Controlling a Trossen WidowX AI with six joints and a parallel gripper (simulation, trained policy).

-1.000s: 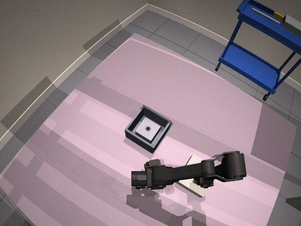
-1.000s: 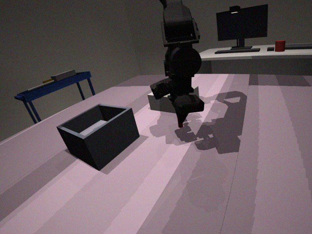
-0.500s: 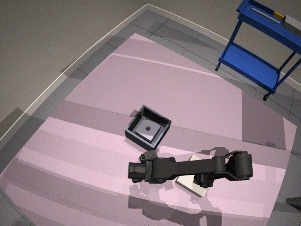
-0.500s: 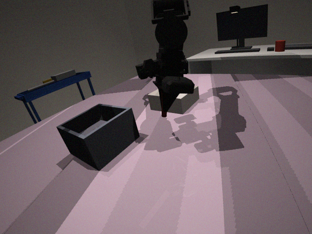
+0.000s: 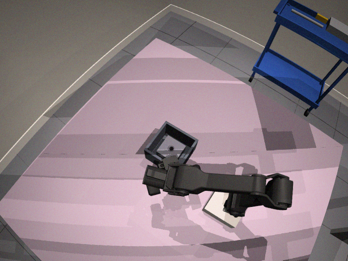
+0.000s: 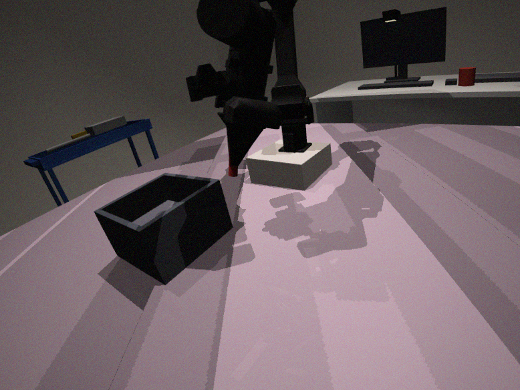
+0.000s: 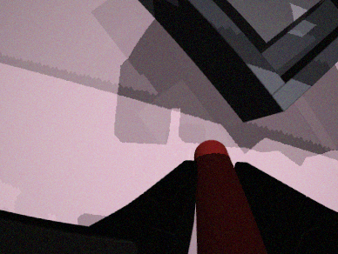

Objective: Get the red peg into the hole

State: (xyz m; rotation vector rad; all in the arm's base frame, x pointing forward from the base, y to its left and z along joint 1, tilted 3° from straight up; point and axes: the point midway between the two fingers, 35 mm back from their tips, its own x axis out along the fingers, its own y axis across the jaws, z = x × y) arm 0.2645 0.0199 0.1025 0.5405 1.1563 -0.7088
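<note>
Firmly, round red peg (image 6: 232, 171) (image 7: 219, 187) in black tool (image 6: 237, 157) (image 7: 214, 173).

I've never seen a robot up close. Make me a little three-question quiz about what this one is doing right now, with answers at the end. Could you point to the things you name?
1. True or false: the black metal-look claw (image 6: 233, 161) (image 7: 214, 173) is closed on the round red peg (image 6: 232, 171) (image 7: 211, 149).
2. Which holds the small round hole?
a) the cream block under the arm (image 5: 215, 206) (image 6: 275, 173)
b) the pale plate inside the dark grey open-topped box (image 5: 193, 144) (image 6: 197, 226) (image 7: 231, 83)
c) the blue cart (image 5: 286, 94) (image 6: 96, 144)
3. Fill in the blank: the peg's lower end is ______ the box (inside or outside).

Key: 1. True; 2. b; 3. outside
</note>
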